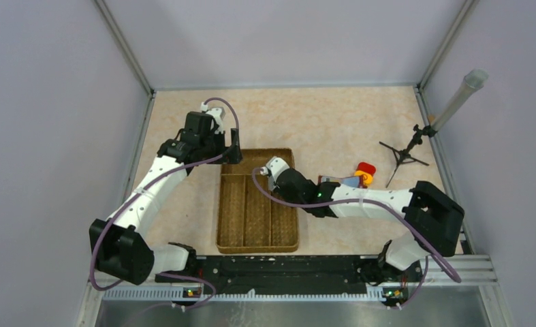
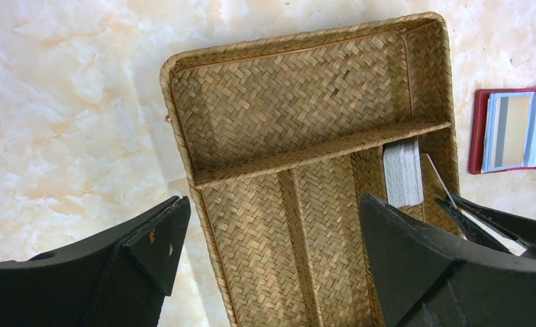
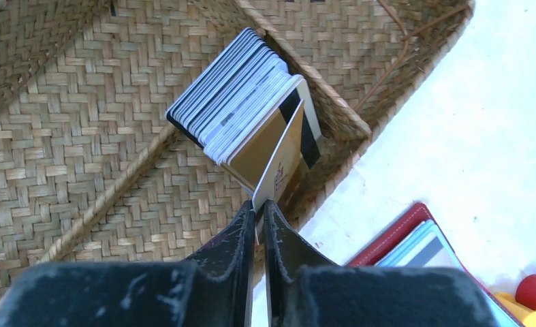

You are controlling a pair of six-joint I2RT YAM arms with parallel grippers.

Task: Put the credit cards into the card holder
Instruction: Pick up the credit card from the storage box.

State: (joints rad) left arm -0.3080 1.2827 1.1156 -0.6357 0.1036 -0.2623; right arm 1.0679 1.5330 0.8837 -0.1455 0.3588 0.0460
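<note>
A stack of credit cards (image 3: 234, 99) stands on edge in the right compartment of the brown woven tray (image 3: 81, 170). It also shows in the left wrist view (image 2: 402, 174). My right gripper (image 3: 258, 208) is shut on the edge of one gold card (image 3: 282, 160), tilted away from the stack's front. In the top view the right gripper (image 1: 270, 168) is over the tray's far right part. The dark red card holder (image 2: 479, 129) lies open on the table just right of the tray, pale blue slots up, also in the right wrist view (image 3: 394, 235). My left gripper (image 2: 272, 204) is open and empty above the tray's far left corner (image 1: 235, 151).
The woven tray (image 1: 258, 246) lies mid-table with its other compartments bare. A round yellow-and-red object (image 1: 365, 173) sits just beyond the card holder (image 1: 338, 181). A small black tripod (image 1: 404, 155) with a grey tube stands at the right wall.
</note>
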